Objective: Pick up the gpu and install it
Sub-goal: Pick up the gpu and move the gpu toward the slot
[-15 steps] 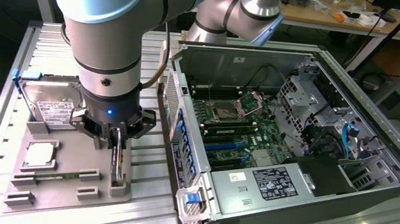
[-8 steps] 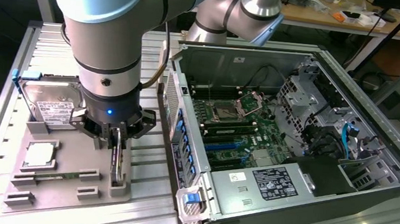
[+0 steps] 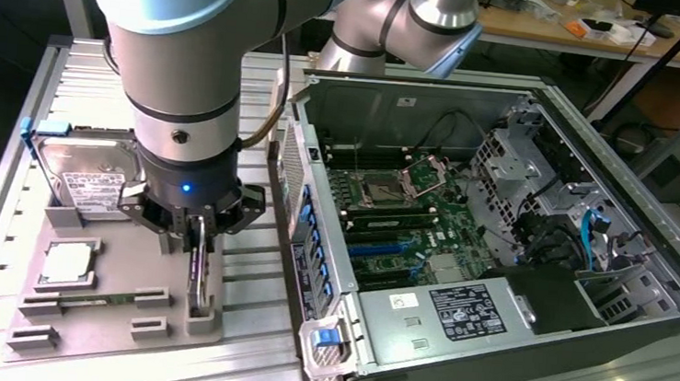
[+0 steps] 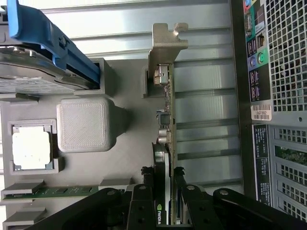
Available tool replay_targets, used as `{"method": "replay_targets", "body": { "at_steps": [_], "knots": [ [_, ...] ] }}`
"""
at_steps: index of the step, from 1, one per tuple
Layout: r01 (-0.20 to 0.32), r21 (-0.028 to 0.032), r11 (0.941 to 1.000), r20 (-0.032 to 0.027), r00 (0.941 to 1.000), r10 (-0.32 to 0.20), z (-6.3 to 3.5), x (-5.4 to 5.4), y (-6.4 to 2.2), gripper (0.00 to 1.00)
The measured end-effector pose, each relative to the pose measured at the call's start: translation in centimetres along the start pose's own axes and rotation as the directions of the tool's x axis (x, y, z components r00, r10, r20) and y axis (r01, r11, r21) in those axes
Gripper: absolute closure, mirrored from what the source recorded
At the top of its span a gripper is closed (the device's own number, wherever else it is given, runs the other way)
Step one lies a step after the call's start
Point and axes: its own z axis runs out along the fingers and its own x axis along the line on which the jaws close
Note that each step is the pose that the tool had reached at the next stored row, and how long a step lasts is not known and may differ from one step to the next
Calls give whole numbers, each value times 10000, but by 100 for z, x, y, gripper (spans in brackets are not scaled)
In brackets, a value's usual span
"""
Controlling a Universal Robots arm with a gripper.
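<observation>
Gripper (image 4: 163,175), on the downward-pointing arm (image 3: 185,66), is closed narrowly on the edge-standing gpu (image 4: 165,110) along the tray's (image 4: 129,153) edge beside the computer case (image 3: 499,214).

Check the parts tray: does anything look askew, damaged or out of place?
Nothing stands out. The gpu stands on its edge in its slot in the grey tray, with the gripper down over it. The hard drive, processor and memory stick each rest in their own holders.
</observation>
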Motion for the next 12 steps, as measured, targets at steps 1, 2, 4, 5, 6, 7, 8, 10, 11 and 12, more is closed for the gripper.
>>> {"method": "replay_targets", "body": {
  "at_steps": [1,2,4,5,6,7,8,10,11,12],
  "knots": [
    [0,-1,10000,0,10000,0,-8,0,0,73],
    [0,-1,10000,0,10000,0,-18,0,1,73],
    [0,0,10000,0,10000,0,-36,-1,2,73],
    [0,-1,10000,1,10000,0,-44,-1,2,73],
    [0,-1,10000,0,10000,0,-52,-1,3,73],
    [0,-1,10000,1,10000,0,-60,-1,3,73],
    [0,-1,10000,1,10000,0,-70,-2,4,73],
    [0,-1,10000,1,10000,0,-92,-2,5,73],
    [0,-1,10000,1,10000,0,-98,-2,5,73],
    [0,-2,10000,1,10000,0,-105,-2,6,73]
  ]
}}
